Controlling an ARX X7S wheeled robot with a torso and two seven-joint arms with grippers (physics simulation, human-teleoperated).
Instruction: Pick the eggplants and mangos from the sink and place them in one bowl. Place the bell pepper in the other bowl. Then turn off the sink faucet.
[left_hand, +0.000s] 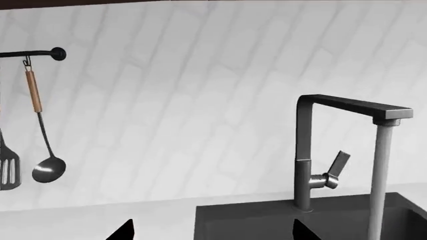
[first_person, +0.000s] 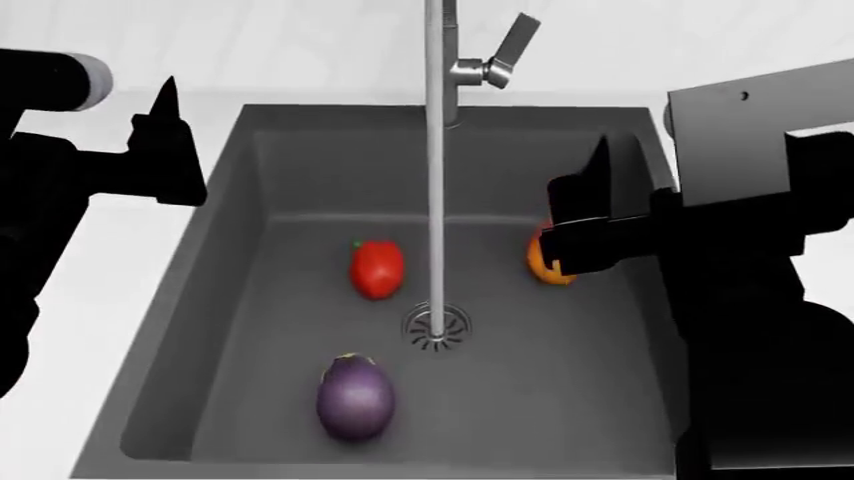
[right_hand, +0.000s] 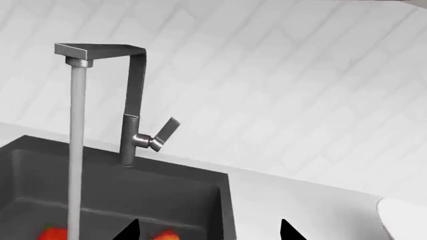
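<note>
Near the sink's (first_person: 214, 300) front edge the glossy eggplant (first_person: 355, 397) looks slippery, best gripped across its belly; both tools (first_person: 167, 140) (first_person: 601, 215) gape empty.

My arms are matte black and blocky. At the head view's left, my left pincer (first_person: 167, 140) ends in pointed black fingers, with a white cylindrical segment at the upper left. My right pincer (first_person: 601, 215), equally black, sits under a grey plate with one small dark screw.
</note>
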